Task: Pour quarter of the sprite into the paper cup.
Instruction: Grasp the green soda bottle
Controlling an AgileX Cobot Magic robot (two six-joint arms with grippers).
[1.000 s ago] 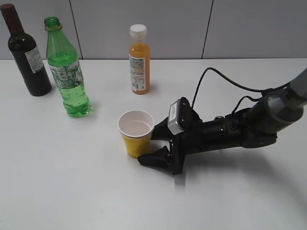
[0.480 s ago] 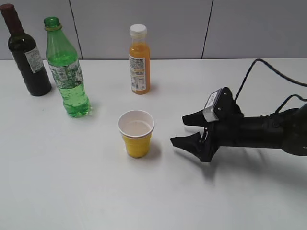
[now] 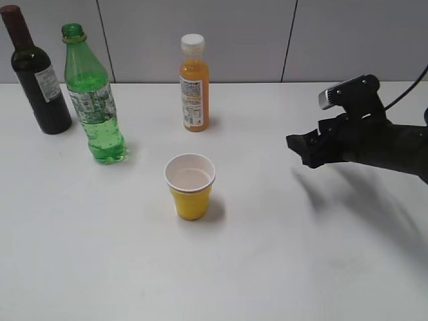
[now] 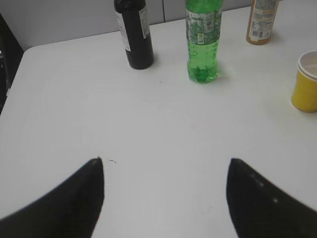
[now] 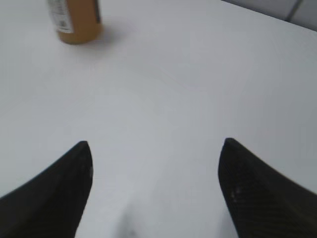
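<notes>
**Still no grip on the green bottle**

So, the green bottle [image 3: 94, 100] stands upright and capped, up and to the left of the yellow cup [image 3: 190, 186], apart from it. The wine bottle [image 3: 35, 70] is just beside the green one; the juice bottle [image 3: 194, 83] stands behind the cup. We have the right gripper [image 3: 302, 148] off to the cup's right, well apart, jaws spread w/ nothing between them. Our left gripper [image 4: 166, 191] is also spread and empty, facing the green bottle from a distance. Step in hand, we judge: reach and grasp, pour not begun. Next we need the left gripper around the bottle's body, approx. mid-height, then lift, carry over the cup, tilt gently.
</notes>
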